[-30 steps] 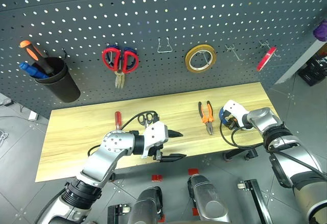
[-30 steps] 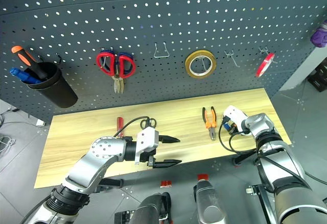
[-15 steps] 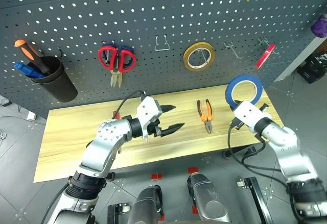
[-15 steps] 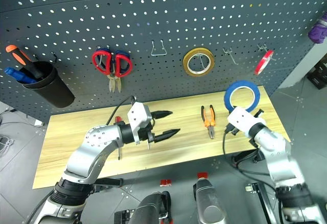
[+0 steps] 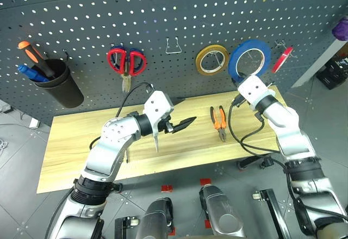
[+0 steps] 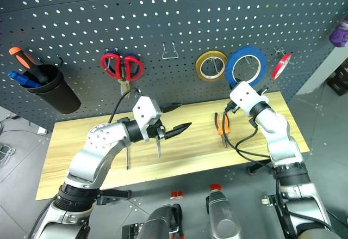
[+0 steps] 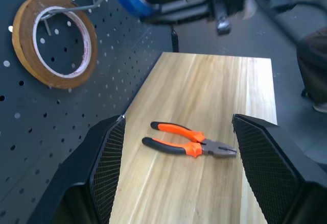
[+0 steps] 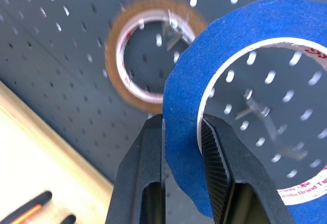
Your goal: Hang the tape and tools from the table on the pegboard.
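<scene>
Now the right end effector (image 8: 181, 183) pinches the rim of the blue tape (image 5: 249, 59), holding the ring upright and facing the pegboard (image 5: 163, 10), just beside the yellow tape ring (image 5: 212, 60), so its hole can probably slip over a bare hook (image 8: 253, 109) (seen through the ring). Left end effector (image 7: 179, 178) hangs spread and empty above the surface (image 5: 81, 135), aimed toward the pliers (image 5: 219, 122).
</scene>
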`<action>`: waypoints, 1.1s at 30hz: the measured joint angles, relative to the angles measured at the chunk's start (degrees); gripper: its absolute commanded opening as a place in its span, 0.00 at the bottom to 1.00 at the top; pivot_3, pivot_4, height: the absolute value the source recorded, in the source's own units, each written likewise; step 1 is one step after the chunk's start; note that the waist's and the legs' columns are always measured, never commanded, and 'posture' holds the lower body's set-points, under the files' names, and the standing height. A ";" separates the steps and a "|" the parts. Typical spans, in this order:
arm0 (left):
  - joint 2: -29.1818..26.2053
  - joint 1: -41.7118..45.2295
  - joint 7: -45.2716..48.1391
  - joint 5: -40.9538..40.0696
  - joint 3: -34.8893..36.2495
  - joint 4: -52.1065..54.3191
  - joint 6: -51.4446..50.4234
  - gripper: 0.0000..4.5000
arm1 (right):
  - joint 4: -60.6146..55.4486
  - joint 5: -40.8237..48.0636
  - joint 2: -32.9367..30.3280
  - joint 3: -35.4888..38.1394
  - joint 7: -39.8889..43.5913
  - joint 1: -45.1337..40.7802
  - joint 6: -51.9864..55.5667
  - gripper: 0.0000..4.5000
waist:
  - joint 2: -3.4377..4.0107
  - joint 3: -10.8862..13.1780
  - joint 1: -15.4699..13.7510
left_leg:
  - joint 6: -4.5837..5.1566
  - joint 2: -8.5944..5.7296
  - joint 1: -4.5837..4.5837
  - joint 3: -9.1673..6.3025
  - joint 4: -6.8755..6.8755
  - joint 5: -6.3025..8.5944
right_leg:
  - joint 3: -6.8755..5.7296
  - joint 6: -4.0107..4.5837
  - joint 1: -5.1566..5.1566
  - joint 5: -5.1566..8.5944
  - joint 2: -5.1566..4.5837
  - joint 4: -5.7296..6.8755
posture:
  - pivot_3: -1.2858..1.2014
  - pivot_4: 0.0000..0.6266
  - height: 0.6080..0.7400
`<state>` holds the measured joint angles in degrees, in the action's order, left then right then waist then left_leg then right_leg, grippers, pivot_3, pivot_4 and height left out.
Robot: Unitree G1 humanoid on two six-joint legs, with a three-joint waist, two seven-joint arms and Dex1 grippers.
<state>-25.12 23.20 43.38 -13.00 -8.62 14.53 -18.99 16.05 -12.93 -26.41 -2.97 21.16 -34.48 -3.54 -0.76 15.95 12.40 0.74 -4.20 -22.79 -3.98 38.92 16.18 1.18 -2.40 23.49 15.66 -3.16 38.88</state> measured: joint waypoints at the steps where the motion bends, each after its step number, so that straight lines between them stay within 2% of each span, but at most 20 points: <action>1: 0.16 0.01 -0.24 0.01 0.00 0.00 0.20 0.78 | 2.04 0.54 -0.08 0.17 0.02 -1.10 -0.39 0.15 | 0.00 0.00 0.03 | 0.02 0.01 0.00 -0.01 0.00 0.01 | -0.01 0.00 0.00 0.00 0.00 0.01 | 0.38 0.38 1.00; 3: 0.07 -0.02 -0.41 0.10 0.10 -0.01 0.51 0.78 | 4.22 1.48 -0.06 0.38 0.49 -2.19 -1.38 0.15 | 0.00 0.00 0.13 | 0.02 0.04 0.00 -0.01 -0.02 0.01 | -0.02 0.00 0.04 0.00 0.02 0.04 | 0.38 0.38 1.00; 5: -0.26 -0.38 -0.54 0.25 0.22 -0.01 0.70 0.78 | 4.57 3.14 0.22 0.41 1.62 -2.27 -1.97 0.31 | 0.00 0.00 0.19 | 0.02 0.07 -0.01 -0.01 -0.03 0.01 | -0.02 0.00 0.04 0.00 0.04 0.04 | 0.38 0.38 1.00; 7: -0.43 -0.95 -0.86 0.28 0.70 -0.02 0.70 0.78 | 3.68 4.79 0.87 0.62 2.56 -1.50 -1.69 0.43 | 0.00 0.00 0.26 | 0.02 0.07 -0.01 0.00 -0.02 0.01 | 0.00 0.00 0.04 0.00 0.04 0.04 | 0.38 0.38 1.00; 10: -1.79 -2.89 -1.28 0.12 2.23 -0.21 0.57 0.78 | -1.95 6.66 2.77 0.59 3.54 3.12 2.68 0.66 | 0.00 0.00 0.24 | 0.02 0.11 -0.01 -0.01 -0.02 0.01 | -0.02 0.00 0.06 0.00 0.05 0.07 | 0.38 0.38 1.00; 13: -4.26 -5.17 -0.59 0.16 3.50 -1.21 0.95 0.78 | -8.23 9.24 6.04 0.78 3.43 8.34 15.11 0.88 | 0.01 -0.01 0.15 | 0.02 0.11 -0.01 -0.01 -0.01 0.01 | 0.03 0.00 0.07 0.00 0.04 0.07 | 0.38 0.38 1.00; 15: -6.99 -6.77 0.54 0.95 3.65 -2.60 2.63 0.78 | -12.38 10.57 9.65 1.23 1.42 10.48 28.76 0.99 | 0.04 -0.02 0.15 | 0.02 0.10 -0.01 -0.02 -0.02 0.02 | 0.05 0.01 0.12 -0.01 0.04 0.10 | 0.38 0.39 1.00; 19: -10.60 -8.52 2.82 2.56 3.91 -5.84 6.00 0.78 | -14.15 11.94 14.59 1.69 -2.69 7.53 50.55 0.99 | 0.06 -0.03 0.18 | 0.02 0.08 -0.15 0.01 -0.02 0.02 | 0.10 0.10 0.34 -0.06 0.02 0.11 | 0.38 0.39 1.00; 23: -11.29 -8.93 4.28 2.96 3.93 -7.73 7.94 0.78 | -10.21 12.43 17.83 1.99 -5.42 -1.00 61.77 0.99 | 0.04 -0.07 0.29 | 0.02 0.09 -0.18 0.04 -0.08 0.02 | 0.05 0.12 0.46 -0.07 0.02 0.13 | 0.38 0.38 1.00; 28: -11.26 -8.92 4.77 3.41 3.86 -8.44 8.53 0.78 | 4.01 12.49 20.29 2.74 -8.76 -5.85 62.42 0.99 | 0.05 -0.08 0.28 | 0.03 0.02 -0.25 0.07 -0.08 0.02 | 0.09 0.14 0.51 -0.09 -0.02 0.12 | 0.38 0.38 1.00; 33: -11.01 -9.07 4.77 4.06 3.63 -8.45 8.59 0.78 | 15.56 11.84 21.60 1.80 -11.49 -10.11 56.67 0.99 | 0.05 -0.09 1.56 | 0.03 0.04 -0.25 0.22 -0.08 0.01 | 0.18 0.14 0.57 -0.09 -0.01 0.20 | 0.38 0.38 1.00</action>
<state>-36.13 14.13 48.15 -8.94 -4.99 6.08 -10.39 31.61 -1.09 -4.81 -1.17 9.67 -44.59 53.14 -0.71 15.87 13.96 0.77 -4.16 -23.04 -3.75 38.85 16.19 1.35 -2.26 24.07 15.57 -3.17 39.07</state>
